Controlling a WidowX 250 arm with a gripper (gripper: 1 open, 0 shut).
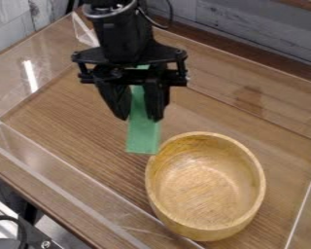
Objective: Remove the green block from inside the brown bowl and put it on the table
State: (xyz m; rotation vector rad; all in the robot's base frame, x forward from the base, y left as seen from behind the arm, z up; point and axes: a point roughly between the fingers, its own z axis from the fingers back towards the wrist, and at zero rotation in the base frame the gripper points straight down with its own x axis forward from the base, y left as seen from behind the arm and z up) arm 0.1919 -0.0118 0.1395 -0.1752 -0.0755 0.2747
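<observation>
Where one robot arm is seen over the counter (pixel 67 126), the following is shown.
green blocks: one green block (pixel 144 119) is counted, held between the fingers of the hand (pixel 140 92).
hand: one is seen, clenched on the green block, whose upper part is covered by the black fingers.
bowls: one brown bowl (pixel 205 187) is counted; no second one is seen.
block's place: the green block is held outside the bowl's opening, on the left and far side of the rim; whether the counter is touched by its lower end cannot be told.
block's long axis: it is run up and down in the view, with the lower end pointed toward the near side; its exact tilt cannot be judged.
block's form: a flat, straight-edged bar is shown, smooth and plain green.
bowl's form: a round, hollow shape with a thick rim is shown, in light-brown wood.
counter's surface: brown wood grain is seen, edged at the left by clear acrylic.
</observation>
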